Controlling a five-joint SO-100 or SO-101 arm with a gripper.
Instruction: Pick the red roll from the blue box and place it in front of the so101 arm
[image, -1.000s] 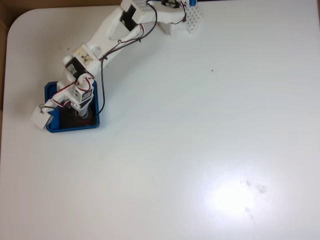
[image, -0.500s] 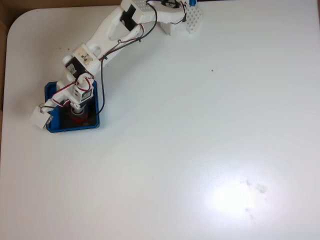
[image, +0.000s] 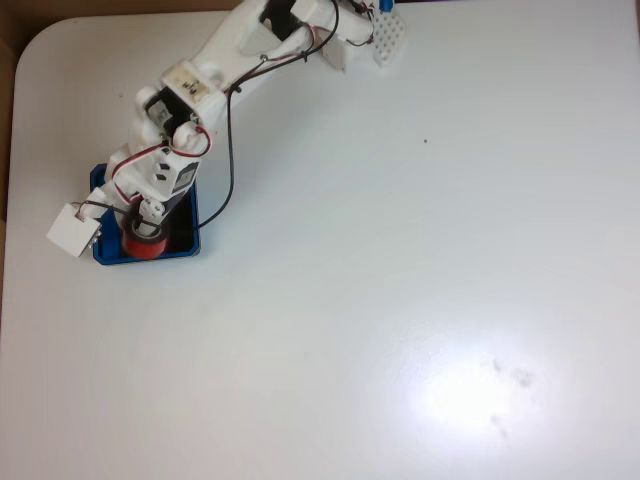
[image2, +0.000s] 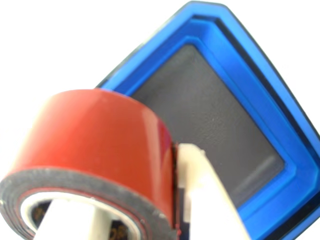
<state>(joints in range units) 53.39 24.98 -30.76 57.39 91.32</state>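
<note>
Pick nearly complete, with pointed white pincer (image2: 145, 220) clamped through wall of small red tape roll (image2: 95, 150), raised above black floor of shallow bright-blue square box (image2: 260, 105); carry across white worktop (image: 400, 250) and release outstanding.

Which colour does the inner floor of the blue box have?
Dark grey to black; the blue box shows it best in the wrist view.
</note>
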